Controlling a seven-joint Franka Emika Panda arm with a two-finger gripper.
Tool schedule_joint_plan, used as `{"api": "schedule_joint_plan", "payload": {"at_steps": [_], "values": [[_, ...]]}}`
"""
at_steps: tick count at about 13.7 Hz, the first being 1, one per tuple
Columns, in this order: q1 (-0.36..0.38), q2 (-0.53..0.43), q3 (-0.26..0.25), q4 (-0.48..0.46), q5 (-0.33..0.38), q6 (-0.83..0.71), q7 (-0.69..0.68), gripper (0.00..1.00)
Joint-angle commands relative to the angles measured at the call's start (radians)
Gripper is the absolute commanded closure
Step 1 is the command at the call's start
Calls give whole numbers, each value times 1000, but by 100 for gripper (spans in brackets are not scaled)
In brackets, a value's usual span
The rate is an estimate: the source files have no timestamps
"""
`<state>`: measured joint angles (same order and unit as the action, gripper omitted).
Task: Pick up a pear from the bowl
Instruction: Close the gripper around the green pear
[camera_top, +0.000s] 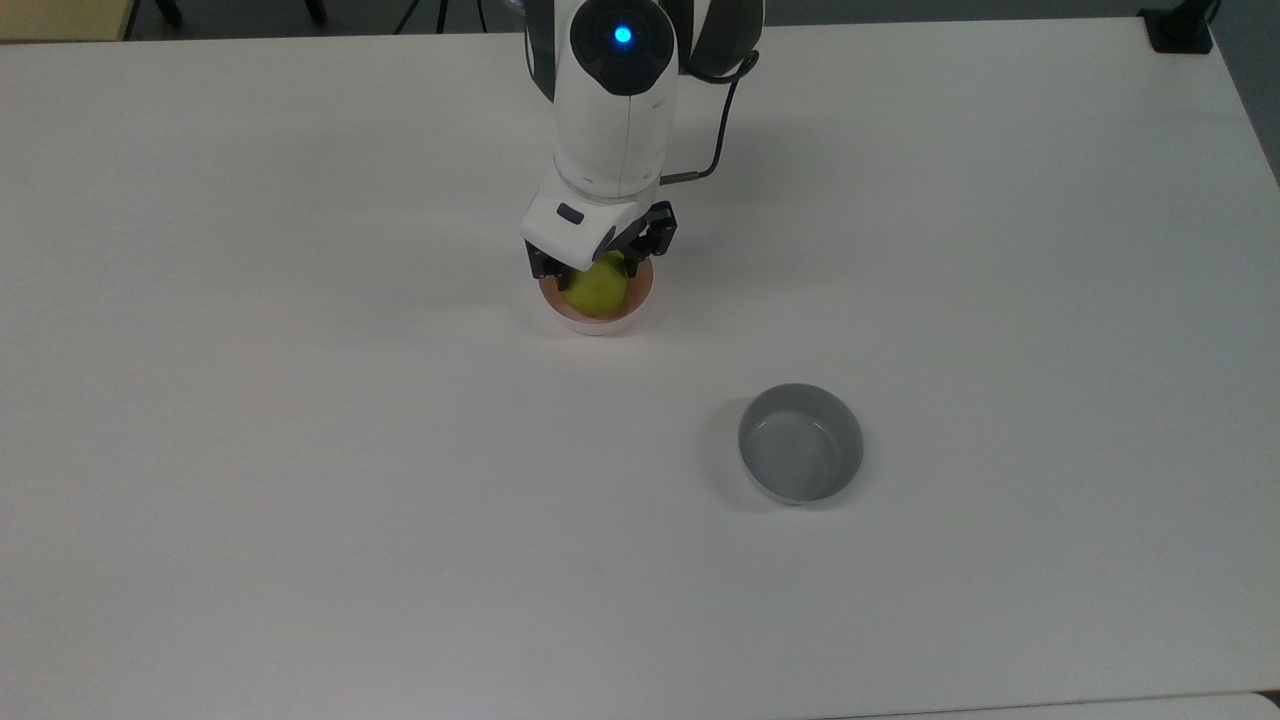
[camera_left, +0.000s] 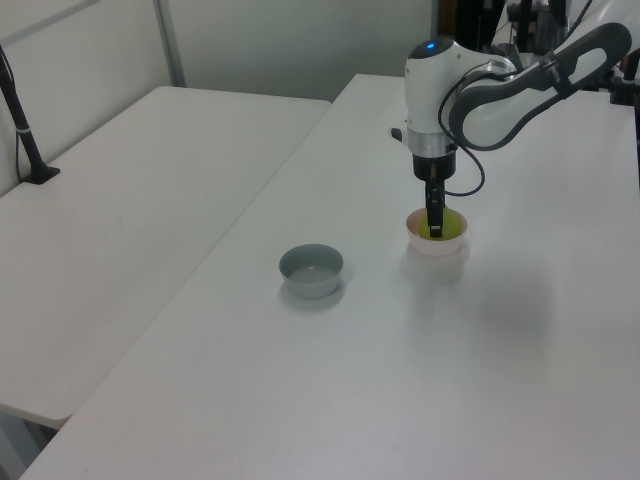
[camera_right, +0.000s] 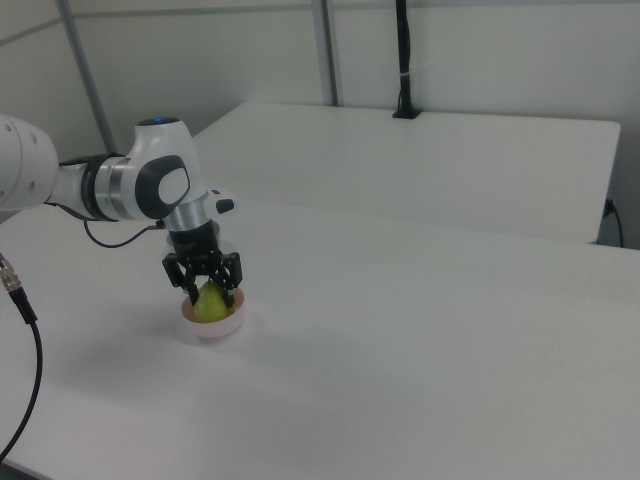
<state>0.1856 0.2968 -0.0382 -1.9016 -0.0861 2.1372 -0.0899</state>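
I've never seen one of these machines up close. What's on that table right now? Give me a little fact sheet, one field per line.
Arm: one white robot arm, reaching down over the pink bowl
Gripper: open, fingers either side of the pear
Pear: yellow-green, sitting inside the pink bowl
Pink bowl: on the white table, directly under the gripper
Grey bowl: nothing in it, standing apart from the pink bowl, toward the top view's lower right
Table: white, plain
Task status: pear not lifted yet

Yellow-green pear (camera_top: 598, 288), pink bowl (camera_top: 597, 322)
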Motion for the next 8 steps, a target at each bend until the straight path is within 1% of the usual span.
{"api": "schedule_joint_plan", "payload": {"at_steps": [1, 5, 8], "values": [[9, -1, -6, -8, 16, 27, -11, 47], [11, -4, -6, -4, 16, 21, -10, 47], [9, -25, -6, 1, 16, 9, -4, 47]]}}
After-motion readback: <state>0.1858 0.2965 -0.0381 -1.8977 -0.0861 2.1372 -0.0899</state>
